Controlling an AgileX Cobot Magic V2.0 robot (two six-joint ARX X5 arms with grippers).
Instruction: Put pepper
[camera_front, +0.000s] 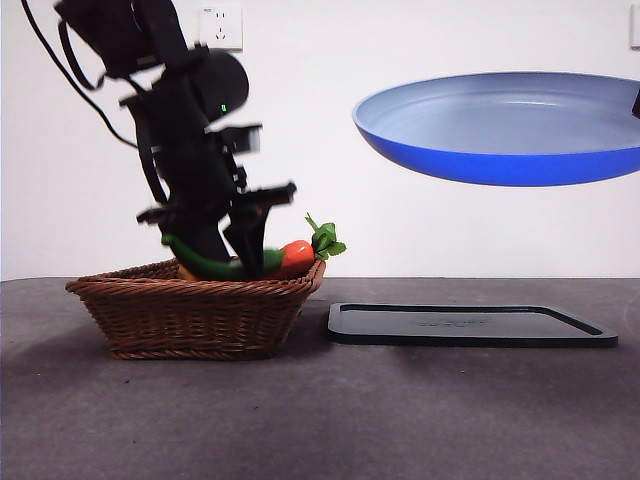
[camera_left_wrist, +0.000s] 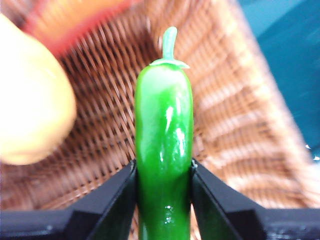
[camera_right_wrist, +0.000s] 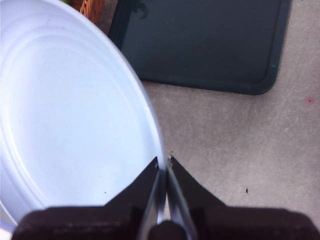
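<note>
The glossy green pepper is clamped between the jaws of my left gripper, stem pointing away, just above the wicker basket. In the front view the left gripper reaches down into the basket with the pepper held at rim height. High at the right hangs a blue plate, whose rim my right gripper is shut on; its pale inside fills the left part of the right wrist view.
An orange carrot with green leaves lies in the basket beside the pepper, and a yellow potato sits there too. A dark flat tray lies on the table under the plate. A wall stands behind.
</note>
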